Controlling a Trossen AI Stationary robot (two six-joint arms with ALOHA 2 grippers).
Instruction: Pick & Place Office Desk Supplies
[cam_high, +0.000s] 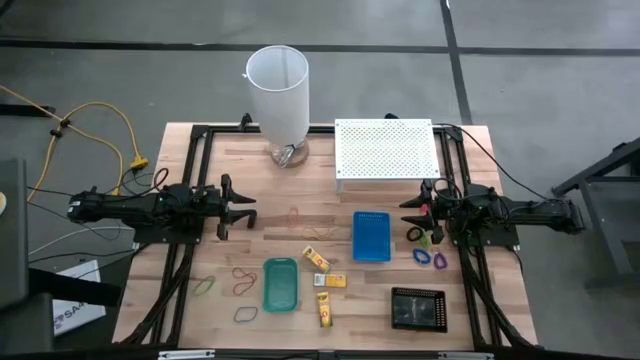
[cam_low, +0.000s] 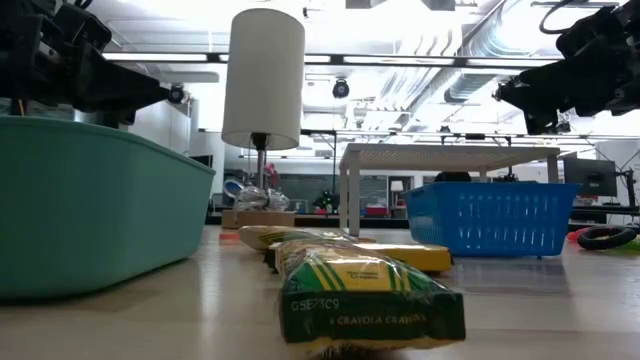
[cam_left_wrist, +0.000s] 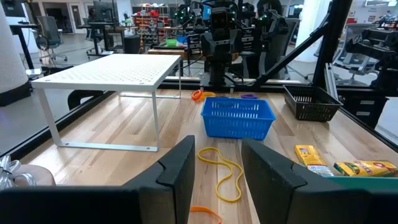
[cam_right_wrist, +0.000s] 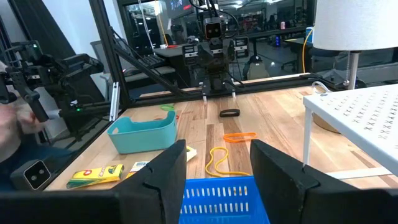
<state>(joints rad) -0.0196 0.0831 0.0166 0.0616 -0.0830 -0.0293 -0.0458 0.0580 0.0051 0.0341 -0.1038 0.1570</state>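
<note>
Three yellow oblong packets (cam_high: 316, 258) (cam_high: 331, 281) (cam_high: 323, 308) lie flat mid-table. Rubber-band loops lie loose: an orange one (cam_high: 294, 214), a yellow one (cam_high: 322, 230) (cam_left_wrist: 224, 171), and red (cam_high: 244, 272), yellow (cam_high: 243, 291) and green (cam_high: 204, 286) ones near the left. A black ring (cam_high: 415, 235), a blue clip (cam_high: 421, 256) and a purple clip (cam_high: 439, 260) lie at the right. My left gripper (cam_high: 250, 207) (cam_left_wrist: 217, 180) hovers level and open at the table's left side. My right gripper (cam_high: 408, 212) (cam_right_wrist: 217, 174) hovers level and open at the right, facing it. Neither has anything between its fingers.
A green tray (cam_high: 281, 284), a blue tray (cam_high: 371, 236) and a black tray (cam_high: 418, 308) stand on the near half. At the far edge are a tall white cylinder on a stand (cam_high: 277, 100) and a white perforated shelf (cam_high: 386, 150). The blue tray and loose rubber bands lie between the grippers.
</note>
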